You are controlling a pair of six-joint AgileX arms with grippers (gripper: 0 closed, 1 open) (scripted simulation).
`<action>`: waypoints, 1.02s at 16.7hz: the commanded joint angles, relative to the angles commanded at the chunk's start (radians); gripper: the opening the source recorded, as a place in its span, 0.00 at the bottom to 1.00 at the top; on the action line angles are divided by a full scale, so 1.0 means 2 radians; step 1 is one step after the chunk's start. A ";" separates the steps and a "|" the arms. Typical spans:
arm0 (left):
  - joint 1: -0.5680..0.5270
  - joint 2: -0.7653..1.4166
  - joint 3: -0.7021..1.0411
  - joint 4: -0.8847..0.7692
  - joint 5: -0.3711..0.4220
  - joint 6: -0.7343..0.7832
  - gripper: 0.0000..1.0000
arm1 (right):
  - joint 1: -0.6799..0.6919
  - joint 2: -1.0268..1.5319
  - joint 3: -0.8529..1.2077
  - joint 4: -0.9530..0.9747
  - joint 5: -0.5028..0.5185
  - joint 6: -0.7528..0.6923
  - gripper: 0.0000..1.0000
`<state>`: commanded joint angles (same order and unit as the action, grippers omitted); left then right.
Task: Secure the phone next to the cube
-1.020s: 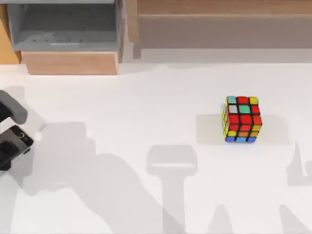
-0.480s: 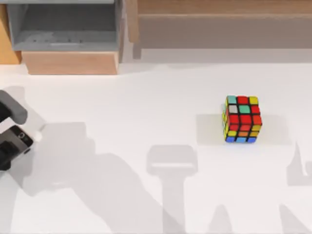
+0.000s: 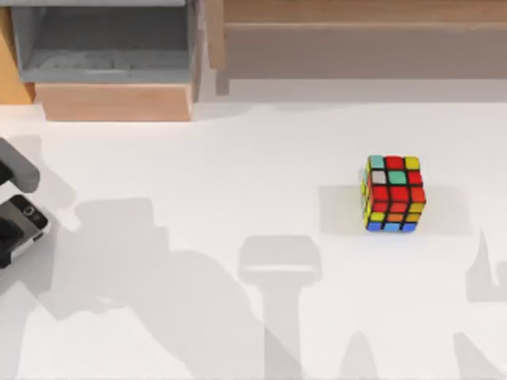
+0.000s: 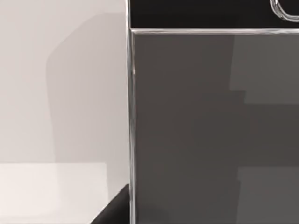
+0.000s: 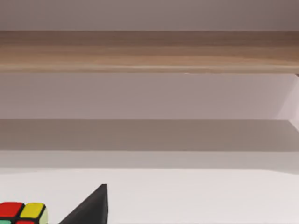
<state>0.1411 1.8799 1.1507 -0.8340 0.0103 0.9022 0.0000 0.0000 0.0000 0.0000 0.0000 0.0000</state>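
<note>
Left claw on phone, far-left edge

Phone (image 3: 24, 224) is held above surface (image 3: 238, 174) left edge by left claw (image 3: 6, 237). Cube (image 3: 393, 194) well apart, right. Step looks like pickup; next needs carry right, set beside cube.

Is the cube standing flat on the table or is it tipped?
Flat. In the top view the cube sits square on the white table, its sticker rows level.

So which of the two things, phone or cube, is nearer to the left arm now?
The phone, at the table's left edge held in the left claw; the cube stands far off on the right half.
</note>
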 joint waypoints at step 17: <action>-0.167 0.110 0.318 -0.137 0.022 -0.369 0.00 | 0.000 0.000 0.000 0.000 0.000 0.000 1.00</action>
<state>-0.1932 2.0997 1.7873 -1.1080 0.0541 0.1634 0.0000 0.0000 0.0000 0.0000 0.0000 0.0000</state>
